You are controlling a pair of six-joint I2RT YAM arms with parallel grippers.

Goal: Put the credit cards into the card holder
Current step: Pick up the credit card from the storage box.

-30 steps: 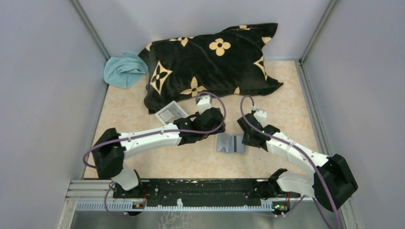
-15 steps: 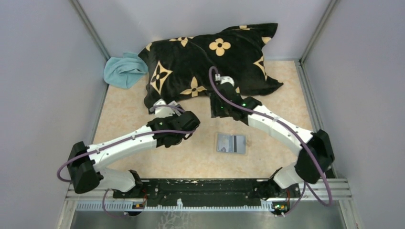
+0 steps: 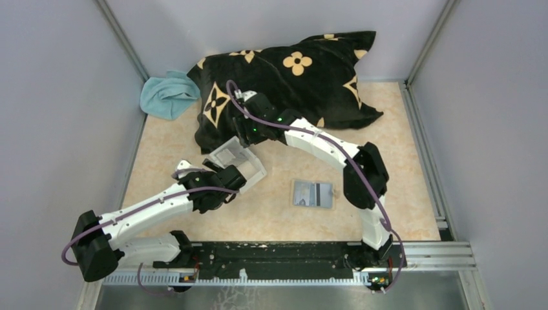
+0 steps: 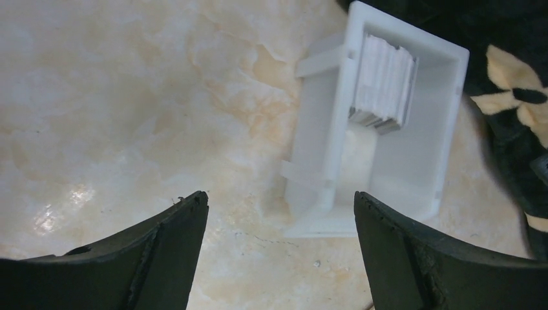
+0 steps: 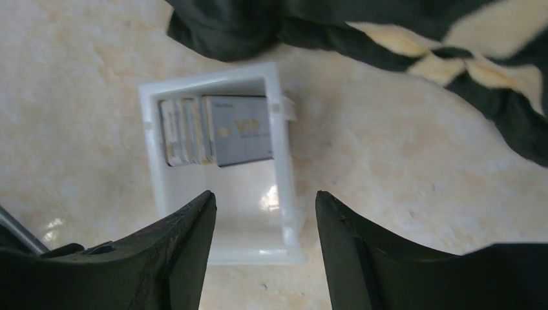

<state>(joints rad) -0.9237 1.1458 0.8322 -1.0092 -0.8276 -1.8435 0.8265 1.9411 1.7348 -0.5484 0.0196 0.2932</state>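
While both arms point at the white tray (image 3: 254, 169), the credit cards (image 5: 239, 129) sit bunched together inside it, leaning at the end nearest the black flowered pillow (image 3: 284, 77). The left end effector (image 4: 279, 197) hangs just beside the tray's opposite end, its fingers spread wide with nothing between them. The right end effector (image 5: 263, 197) hovers above the tray, likewise spread apart and empty. The card holder (image 3: 313, 194) lies opened flat on the surface, well apart from the tray on the right arm's side, grey inside up. A teal cloth (image 3: 167, 95) lies beyond the tray, against the pillow.
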